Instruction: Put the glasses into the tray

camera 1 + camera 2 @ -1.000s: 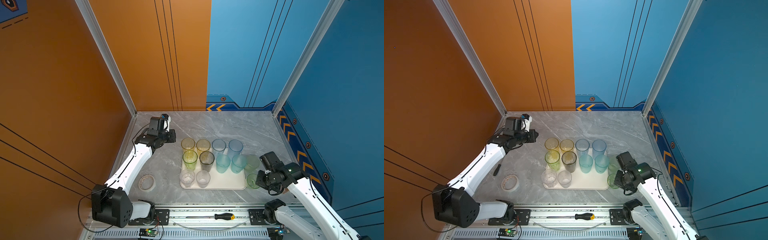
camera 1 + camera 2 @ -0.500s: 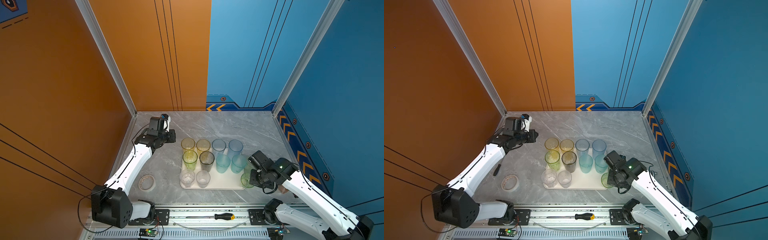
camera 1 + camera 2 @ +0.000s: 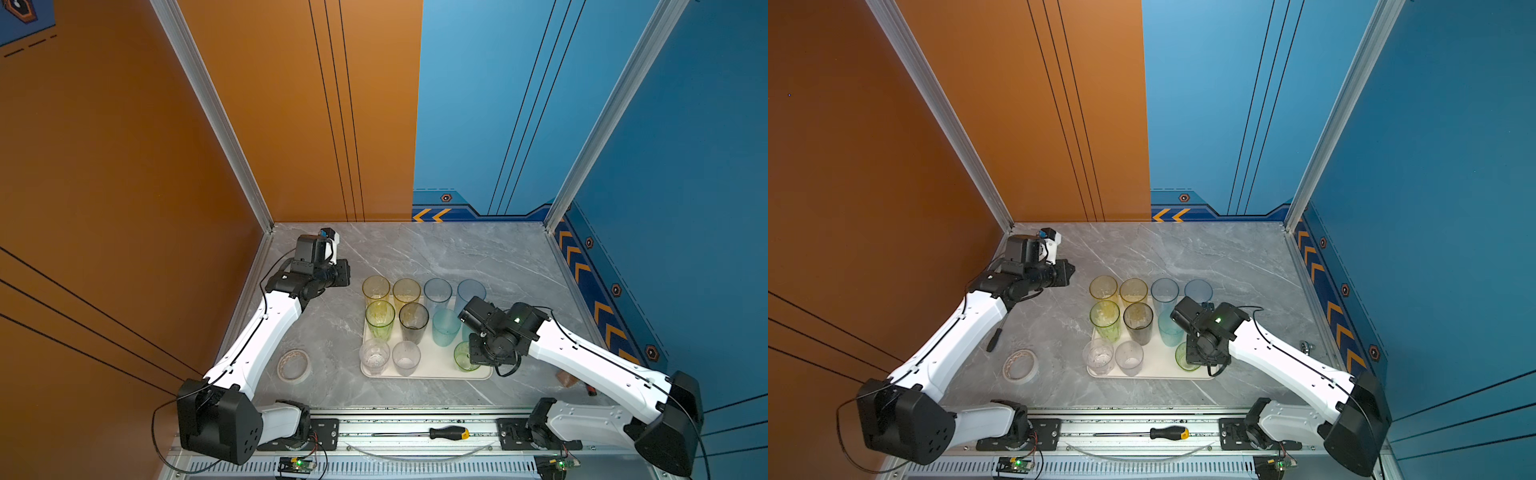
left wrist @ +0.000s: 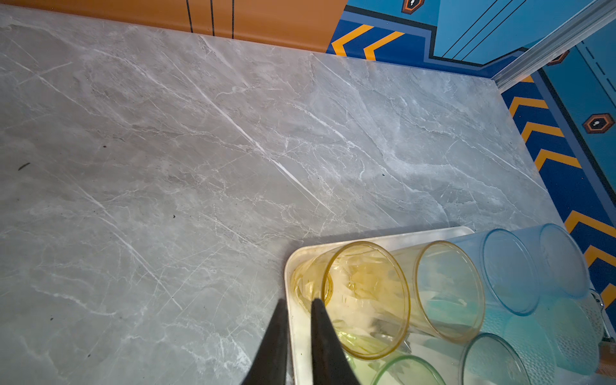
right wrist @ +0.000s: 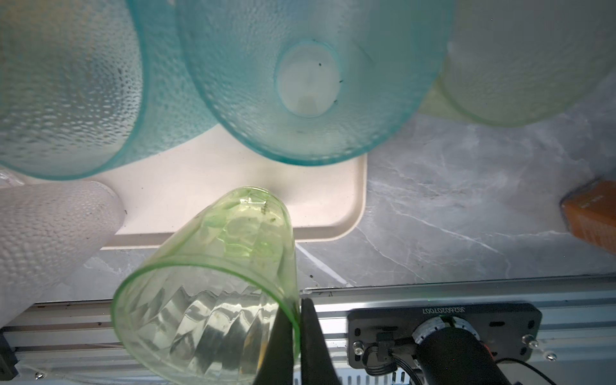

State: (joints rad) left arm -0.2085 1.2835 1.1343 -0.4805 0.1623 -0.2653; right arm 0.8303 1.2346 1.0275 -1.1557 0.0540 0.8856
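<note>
The cream tray (image 3: 434, 368) (image 3: 1158, 368) holds several upright glasses: yellow (image 3: 376, 289), blue (image 3: 437, 291), smoky grey (image 3: 413, 320), teal (image 3: 445, 326) and clear (image 3: 374, 355). My right gripper (image 3: 478, 359) (image 5: 298, 310) is shut on the rim of a short green glass (image 3: 463, 356) (image 5: 216, 283). It holds that glass about upright at the tray's near right corner; I cannot tell if the base touches. My left gripper (image 3: 343, 274) (image 4: 299, 301) hangs beside the tray's far left corner, near a yellow glass (image 4: 366, 300). Its jaws stand a narrow gap apart around nothing.
A tape roll (image 3: 294, 365) lies left of the tray, and a black tool (image 3: 994, 338) under the left arm. A pale glass (image 5: 516, 66) stands beside the tray's right edge. A brown object (image 3: 566, 378) lies at the right. A screwdriver (image 3: 449, 433) rests on the front rail.
My right gripper has carried the green glass leftwards from the table beside the tray to the tray's near right corner. The left arm has not moved.
</note>
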